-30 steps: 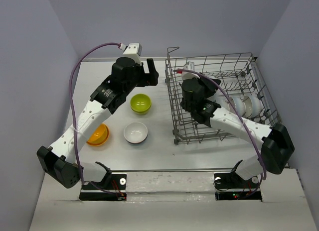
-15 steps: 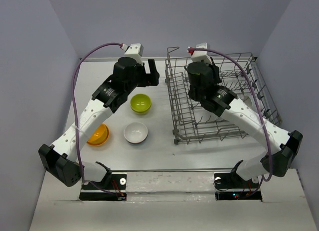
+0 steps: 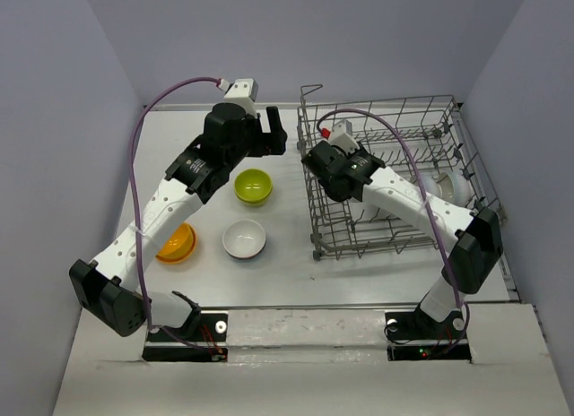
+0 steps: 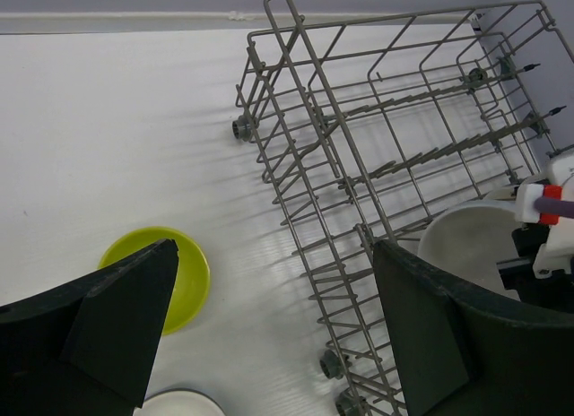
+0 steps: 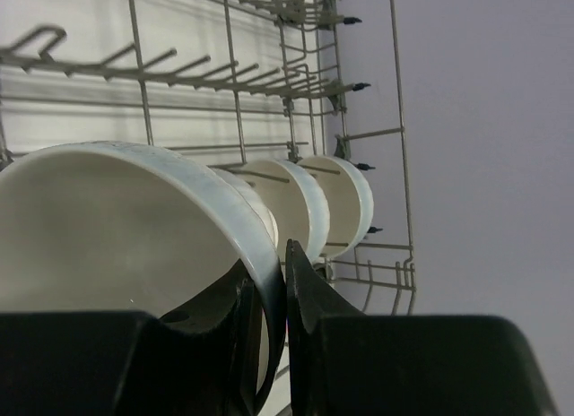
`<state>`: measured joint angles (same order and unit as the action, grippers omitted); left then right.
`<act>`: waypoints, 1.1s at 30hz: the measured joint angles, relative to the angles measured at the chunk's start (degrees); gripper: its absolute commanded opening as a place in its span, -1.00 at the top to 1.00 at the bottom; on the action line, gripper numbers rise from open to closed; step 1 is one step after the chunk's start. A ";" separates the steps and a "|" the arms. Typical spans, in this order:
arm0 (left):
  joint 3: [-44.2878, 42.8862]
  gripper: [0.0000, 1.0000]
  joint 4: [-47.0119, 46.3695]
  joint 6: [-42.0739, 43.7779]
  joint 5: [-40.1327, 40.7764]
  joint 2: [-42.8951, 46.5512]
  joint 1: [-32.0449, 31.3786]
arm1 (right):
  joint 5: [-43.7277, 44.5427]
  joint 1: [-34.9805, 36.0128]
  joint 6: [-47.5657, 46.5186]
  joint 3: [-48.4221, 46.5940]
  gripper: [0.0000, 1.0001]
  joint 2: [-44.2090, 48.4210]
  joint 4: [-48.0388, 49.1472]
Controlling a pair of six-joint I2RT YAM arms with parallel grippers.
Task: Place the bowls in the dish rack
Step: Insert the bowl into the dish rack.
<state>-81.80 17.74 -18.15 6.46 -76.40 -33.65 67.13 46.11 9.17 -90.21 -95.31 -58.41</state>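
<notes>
My right gripper (image 5: 282, 273) is shut on the rim of a pale blue-white bowl (image 5: 117, 228), held on edge inside the grey wire dish rack (image 5: 233, 84). Three more pale bowls (image 5: 300, 201) stand on edge behind it. In the top view this gripper (image 3: 350, 185) sits low in the rack's (image 3: 395, 120) left part, and its bowl is hidden under the arm. My left gripper (image 3: 273, 134) is open and empty, above the table left of the rack. A lime bowl (image 3: 253, 186), a white bowl (image 3: 244, 238) and an orange bowl (image 3: 177, 242) lie on the table.
The left wrist view shows the lime bowl (image 4: 193, 273) beside the left finger (image 4: 117, 317), the rack's left wall (image 4: 359, 165) and a pale bowl (image 4: 466, 241) inside it. Purple walls close in the table on three sides.
My right arm has come down from above the rack's back left into its left part, with the bowl. The left arm has barely moved.
</notes>
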 measured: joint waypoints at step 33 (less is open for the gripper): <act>0.00 -0.98 -0.13 -0.02 -1.05 -0.04 0.00 | 17.22 0.35 -21.20 18.69 0.99 3.54 13.94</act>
<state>-81.80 17.61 -18.17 5.41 -76.44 -33.65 84.36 46.46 -12.03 -71.53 -91.77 -44.47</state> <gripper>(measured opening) 0.989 0.170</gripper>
